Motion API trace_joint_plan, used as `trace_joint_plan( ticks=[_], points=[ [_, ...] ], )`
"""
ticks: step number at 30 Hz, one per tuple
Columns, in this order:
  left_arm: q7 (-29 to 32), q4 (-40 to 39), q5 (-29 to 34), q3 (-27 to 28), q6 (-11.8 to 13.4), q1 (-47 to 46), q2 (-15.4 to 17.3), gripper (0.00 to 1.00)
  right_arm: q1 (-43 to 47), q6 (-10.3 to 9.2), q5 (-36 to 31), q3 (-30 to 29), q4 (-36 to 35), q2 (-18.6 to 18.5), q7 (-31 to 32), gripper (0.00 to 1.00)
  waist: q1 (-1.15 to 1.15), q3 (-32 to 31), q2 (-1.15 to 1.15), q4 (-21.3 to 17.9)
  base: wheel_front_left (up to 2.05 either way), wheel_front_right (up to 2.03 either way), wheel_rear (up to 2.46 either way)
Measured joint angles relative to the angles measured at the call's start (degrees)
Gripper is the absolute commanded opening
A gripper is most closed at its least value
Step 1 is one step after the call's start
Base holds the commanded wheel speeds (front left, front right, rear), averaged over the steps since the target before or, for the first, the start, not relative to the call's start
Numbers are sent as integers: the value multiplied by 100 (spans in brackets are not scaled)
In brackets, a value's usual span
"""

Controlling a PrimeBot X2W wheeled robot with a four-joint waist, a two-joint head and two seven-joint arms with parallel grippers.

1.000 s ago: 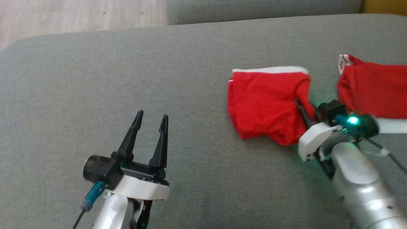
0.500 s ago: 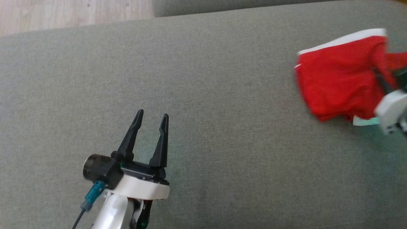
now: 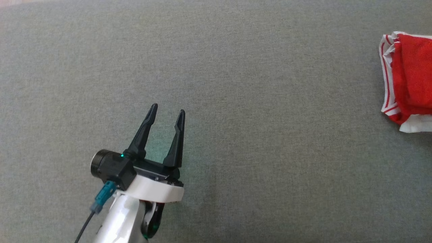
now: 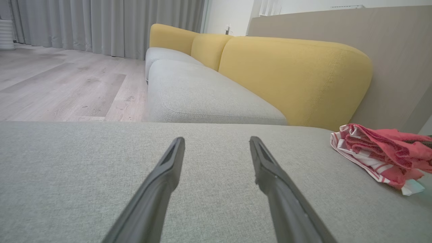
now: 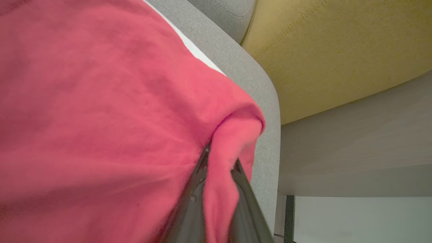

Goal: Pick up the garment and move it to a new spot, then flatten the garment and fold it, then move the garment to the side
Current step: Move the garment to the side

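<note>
One red garment (image 5: 101, 101) of soft, matte knit hangs in folds from the right hand (image 5: 221, 160), whose two dark fingers are clamped tight on a pinch of it beside the rounded edge of the grey woven cushion (image 3: 236, 84). One crumpled red bundle (image 3: 411, 74) with white striped trim lies on the cushion at 3 o'clock in the head view; I cannot tell whether it is the same piece. At 7 o'clock the left hand (image 3: 168, 108) stands wide open, holding nothing. Three rounded yellow back cushions (image 4: 293, 77) sit behind.
</note>
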Motion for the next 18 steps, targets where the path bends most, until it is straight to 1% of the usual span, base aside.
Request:
trace_joint_plan(
  ticks=[2, 8, 9, 10, 18],
  points=[
    [0, 10, 85, -13, 0, -3, -1, 100, -63, 0, 1, 22, 43, -24, 13, 0, 0, 23, 0, 13, 0, 0, 0],
    [0, 54, 83, -25, 0, -95, -1, 100, -124, 0, -10, -7, 248, 15, -44, 0, 0, 11, 0, -1, 0, 0, 0],
    [0, 55, 83, -25, 0, -116, -1, 100, -132, 0, -16, -49, 299, 47, -55, 49, -1, -6, 0, -7, 0, 0, 0],
    [0, 57, 83, -25, 0, -119, -1, 100, -143, 0, -30, -85, 350, 80, -91, 100, -1, -27, 0, -14, 0, 0, 0],
    [0, 94, 82, -10, 0, -92, -3, 100, -208, 0, -78, -270, 454, 289, -120, 100, -1, -261, 0, -113, 0, 0, 0]
  ],
)
